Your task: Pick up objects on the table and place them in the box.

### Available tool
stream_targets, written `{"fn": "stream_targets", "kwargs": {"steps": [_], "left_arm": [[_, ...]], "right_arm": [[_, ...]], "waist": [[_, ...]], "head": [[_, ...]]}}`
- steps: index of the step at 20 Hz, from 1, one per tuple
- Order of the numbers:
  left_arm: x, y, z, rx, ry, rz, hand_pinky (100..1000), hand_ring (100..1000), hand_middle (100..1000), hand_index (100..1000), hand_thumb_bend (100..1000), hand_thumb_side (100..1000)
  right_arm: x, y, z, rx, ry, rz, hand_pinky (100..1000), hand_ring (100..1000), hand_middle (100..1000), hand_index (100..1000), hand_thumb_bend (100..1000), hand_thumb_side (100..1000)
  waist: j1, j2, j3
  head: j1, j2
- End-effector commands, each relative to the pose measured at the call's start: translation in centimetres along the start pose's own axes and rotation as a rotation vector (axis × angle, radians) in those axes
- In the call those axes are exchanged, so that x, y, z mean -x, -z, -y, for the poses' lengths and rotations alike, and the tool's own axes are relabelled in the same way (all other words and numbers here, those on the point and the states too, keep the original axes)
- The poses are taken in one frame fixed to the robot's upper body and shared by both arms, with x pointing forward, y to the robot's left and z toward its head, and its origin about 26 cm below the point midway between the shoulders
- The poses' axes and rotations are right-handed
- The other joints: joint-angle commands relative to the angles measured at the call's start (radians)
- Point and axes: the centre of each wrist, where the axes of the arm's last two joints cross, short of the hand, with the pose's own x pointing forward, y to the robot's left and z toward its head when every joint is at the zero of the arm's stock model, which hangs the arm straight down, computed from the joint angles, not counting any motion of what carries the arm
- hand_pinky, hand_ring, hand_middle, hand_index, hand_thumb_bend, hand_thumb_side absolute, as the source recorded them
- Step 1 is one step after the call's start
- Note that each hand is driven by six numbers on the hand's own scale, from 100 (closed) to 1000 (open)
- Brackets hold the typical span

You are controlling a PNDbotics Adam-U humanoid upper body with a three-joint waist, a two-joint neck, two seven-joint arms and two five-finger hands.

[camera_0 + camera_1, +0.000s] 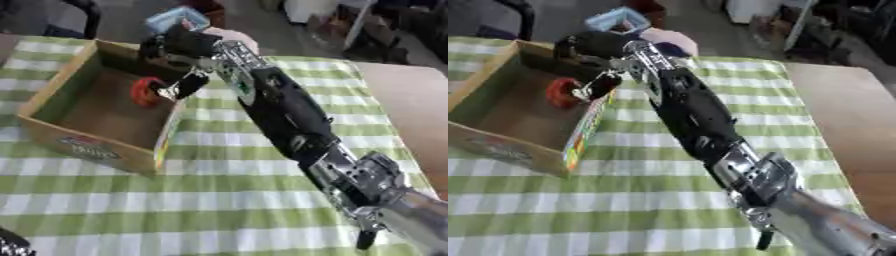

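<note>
An open cardboard box (54,95) stands at the left on the green checked cloth. My right arm reaches from the lower right up over the box's right wall. My right hand (185,46) hangs above the inside of the box, its fingers (182,86) curled down against a small round red object (144,92) and pinching its right edge. The red object sits just over the box floor; whether it touches the floor is unclear. A sliver of my left hand (10,246) shows in the bottom left corner.
Behind the box lie a blue-rimmed clear container (177,19) and a pale pink thing (236,37), partly hidden by my hand. The bare brown tabletop (411,100) runs along the right. Green checked cloth (175,200) covers the near area.
</note>
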Motion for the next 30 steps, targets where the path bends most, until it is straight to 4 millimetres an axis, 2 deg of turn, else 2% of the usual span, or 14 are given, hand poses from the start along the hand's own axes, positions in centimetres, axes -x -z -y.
{"fn": "stream_targets", "kwargs": {"steps": [1, 5, 6, 8, 9, 10, 11, 16, 19, 21, 22, 24, 27, 30], "left_arm": [[-0.8, 0.3, -0.3, 0.017, 0.022, 0.020, 269, 165, 100, 446, 162, 934], [-0.7, 0.2, -0.3, 0.015, 0.019, 0.017, 270, 166, 100, 447, 163, 935], [-0.7, 0.2, -0.3, 0.014, 0.019, 0.016, 270, 166, 100, 447, 164, 936], [-0.7, 0.1, -0.3, 0.011, 0.019, 0.011, 270, 166, 100, 448, 164, 937], [-0.7, 0.1, -0.3, 0.009, 0.020, 0.010, 270, 166, 100, 448, 165, 937], [-0.7, 0.0, -0.3, 0.006, 0.021, 0.006, 270, 165, 100, 448, 166, 941], [-0.7, -0.1, -0.3, 0.003, 0.023, 0.002, 270, 165, 100, 448, 166, 942], [-0.7, -0.5, -0.4, -0.026, 0.035, -0.016, 273, 169, 100, 452, 169, 951], [-0.7, -0.8, -0.4, -0.049, 0.040, -0.033, 285, 181, 100, 464, 173, 960], [-0.6, -1.0, -0.3, -0.068, 0.043, -0.046, 297, 195, 105, 476, 175, 968], [-0.6, -1.1, -0.3, -0.078, 0.045, -0.053, 303, 201, 111, 481, 177, 973], [-0.6, -1.4, -0.2, -0.096, 0.048, -0.068, 318, 219, 127, 497, 166, 981], [-0.4, -1.8, -0.1, -0.125, 0.055, -0.096, 340, 242, 150, 517, 184, 1000], [-0.2, -2.3, -0.1, -0.152, 0.067, -0.125, 384, 289, 195, 555, 186, 1000]], "right_arm": [[0.1, 0.0, 2.9, 0.067, -0.100, 0.008, 780, 803, 777, 910, 186, 707], [0.2, -0.3, 3.9, 0.151, -0.127, -0.005, 775, 797, 763, 905, 220, 614], [0.2, -0.4, 4.1, 0.171, -0.126, -0.007, 775, 793, 751, 900, 194, 552], [0.5, -0.9, 4.6, 0.219, -0.111, -0.009, 774, 790, 740, 894, 165, 485], [0.6, -1.2, 4.8, 0.240, -0.100, -0.010, 774, 790, 739, 893, 162, 479], [0.8, -1.6, 5.1, 0.266, -0.083, -0.014, 773, 785, 722, 886, 111, 414], [1.0, -2.0, 5.3, 0.290, -0.061, -0.017, 773, 783, 718, 884, 100, 406], [1.5, -4.3, 6.7, 0.395, 0.078, -0.037, 772, 772, 679, 869, 100, 289], [1.4, -5.6, 7.3, 0.450, 0.166, -0.045, 770, 765, 662, 861, 100, 274], [1.1, -6.5, 7.7, 0.490, 0.228, -0.044, 768, 761, 654, 858, 100, 218], [0.8, -6.9, 7.9, 0.511, 0.256, -0.041, 766, 758, 650, 856, 100, 232], [0.1, -7.8, 8.3, 0.543, 0.300, -0.032, 765, 756, 644, 852, 100, 175], [-1.1, -9.2, 8.3, 0.582, 0.365, -0.024, 764, 754, 639, 847, 100, 192], [-2.7, -10.2, 7.7, 0.618, 0.438, -0.002, 765, 751, 632, 842, 100, 252]], "waist": [[0.006, -0.019, -0.002], [0.006, -0.019, -0.009], [0.006, -0.019, -0.012], [0.006, -0.018, -0.022], [0.007, -0.018, -0.026], [0.008, -0.017, -0.035], [0.009, -0.016, -0.042], [0.020, -0.007, -0.095], [0.029, -0.004, -0.130], [0.037, -0.002, -0.157], [0.041, -0.002, -0.171], [0.046, 0.000, -0.195], [0.054, 0.003, -0.231], [0.060, 0.006, -0.270]], "head": [[0.001, -0.006], [0.011, -0.008], [0.015, -0.009], [0.026, -0.010], [0.031, -0.010], [0.040, -0.011], [0.047, -0.011], [0.094, -0.013], [0.126, -0.011], [0.153, -0.011], [0.165, -0.010], [0.189, -0.009], [0.230, -0.006], [0.271, 0.002]]}}
